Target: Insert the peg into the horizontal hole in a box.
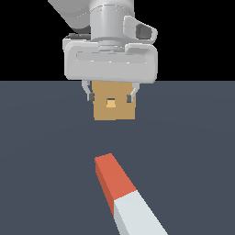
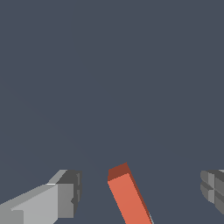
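While the grey-white robot gripper (image 1: 111, 97) hangs spread wide with nothing between its fingers, the long slim square-section peg (image 1: 123, 196), red-orange at one half and pale grey-white at the other, lies flat on the dark slate-grey counter (image 1: 193, 137), red end toward the tan-orange cube-like box (image 1: 114, 113). The box stands well apart from the peg, its small square hole (image 1: 111, 103), lighter tan inside, facing the peg. Wrist view: the peg's red end (image 2: 128, 196) sits between the fingers (image 2: 65, 192), touching neither.
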Available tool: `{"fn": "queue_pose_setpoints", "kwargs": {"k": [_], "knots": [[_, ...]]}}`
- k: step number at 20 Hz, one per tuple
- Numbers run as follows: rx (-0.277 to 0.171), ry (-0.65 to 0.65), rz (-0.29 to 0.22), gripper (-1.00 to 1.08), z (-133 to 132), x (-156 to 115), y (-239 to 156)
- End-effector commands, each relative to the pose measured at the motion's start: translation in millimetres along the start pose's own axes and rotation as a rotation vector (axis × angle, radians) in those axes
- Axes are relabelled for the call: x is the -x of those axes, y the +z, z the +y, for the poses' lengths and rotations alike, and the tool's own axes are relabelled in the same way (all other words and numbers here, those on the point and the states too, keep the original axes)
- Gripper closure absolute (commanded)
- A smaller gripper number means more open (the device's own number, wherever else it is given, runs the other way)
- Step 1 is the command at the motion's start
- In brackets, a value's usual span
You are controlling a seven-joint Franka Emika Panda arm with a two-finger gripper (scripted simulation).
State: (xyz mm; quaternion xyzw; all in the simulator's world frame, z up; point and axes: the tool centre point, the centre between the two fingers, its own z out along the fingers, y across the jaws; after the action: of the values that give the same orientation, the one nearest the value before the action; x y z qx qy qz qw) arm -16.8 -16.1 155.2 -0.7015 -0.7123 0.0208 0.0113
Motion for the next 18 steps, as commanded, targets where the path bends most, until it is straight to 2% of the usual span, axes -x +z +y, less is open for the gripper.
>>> {"fn": "queue_pose_setpoints", "kwargs": {"k": [1, 9, 18], "knots": [[0.000, 0.000, 0.000, -0.92, 0, 0, 0], [0.003, -0.024, 0.000, -0.92, 0, 12, 5], [0.012, -0.106, 0.000, -0.92, 2, 53, 22]]}}
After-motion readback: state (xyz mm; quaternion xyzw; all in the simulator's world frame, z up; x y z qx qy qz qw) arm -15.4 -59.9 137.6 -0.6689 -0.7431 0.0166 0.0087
